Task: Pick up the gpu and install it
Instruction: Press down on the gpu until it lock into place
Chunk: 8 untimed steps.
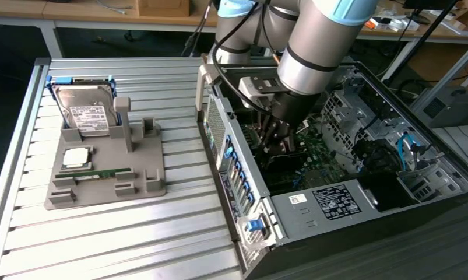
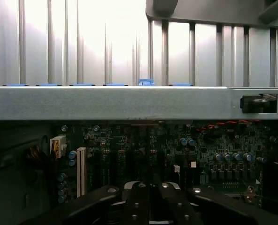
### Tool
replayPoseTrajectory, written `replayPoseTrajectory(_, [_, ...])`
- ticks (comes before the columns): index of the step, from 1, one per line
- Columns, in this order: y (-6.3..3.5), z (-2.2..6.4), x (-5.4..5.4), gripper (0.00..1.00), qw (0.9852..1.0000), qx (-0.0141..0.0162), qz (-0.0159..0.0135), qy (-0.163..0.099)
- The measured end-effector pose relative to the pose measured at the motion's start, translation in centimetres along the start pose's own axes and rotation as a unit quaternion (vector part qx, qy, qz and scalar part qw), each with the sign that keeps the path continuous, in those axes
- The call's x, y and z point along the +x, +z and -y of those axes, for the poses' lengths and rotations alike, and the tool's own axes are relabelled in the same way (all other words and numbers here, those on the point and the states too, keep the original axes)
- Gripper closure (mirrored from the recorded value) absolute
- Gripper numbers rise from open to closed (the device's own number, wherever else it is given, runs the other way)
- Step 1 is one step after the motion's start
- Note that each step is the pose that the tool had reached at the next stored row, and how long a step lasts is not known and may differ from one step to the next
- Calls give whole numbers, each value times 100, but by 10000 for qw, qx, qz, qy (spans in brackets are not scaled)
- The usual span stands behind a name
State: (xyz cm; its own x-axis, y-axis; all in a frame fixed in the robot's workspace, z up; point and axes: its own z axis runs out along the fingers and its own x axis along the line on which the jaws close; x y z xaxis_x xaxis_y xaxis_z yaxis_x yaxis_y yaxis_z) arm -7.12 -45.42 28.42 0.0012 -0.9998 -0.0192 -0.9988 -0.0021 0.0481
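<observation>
Install step: gripper (image 1: pixel 277 131), fingers (image 2: pixel 135 201) closed, low inside the computer case (image 1: pixel 296 205) above the motherboard (image 2: pixel 176 150); any held gpu cannot be made out; seating would call for slot alignment.

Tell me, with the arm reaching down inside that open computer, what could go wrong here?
The shut gripper sits low over the motherboard, so a small drift might knock its little parts. The arm also passes near the case's metal edge and might scrape it. The dark card below the gripper may seat crooked.
</observation>
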Motion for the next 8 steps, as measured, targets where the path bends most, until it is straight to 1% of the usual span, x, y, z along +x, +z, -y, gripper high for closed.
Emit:
replayPoseTrajectory(2, [-2,-1,27,90,10000,0,-1,0])
replayPoseTrajectory(6, [0,-6,126,90,10000,-1,-1,0])
replayPoseTrajectory(8, [26,-6,138,90,10000,0,1,1])
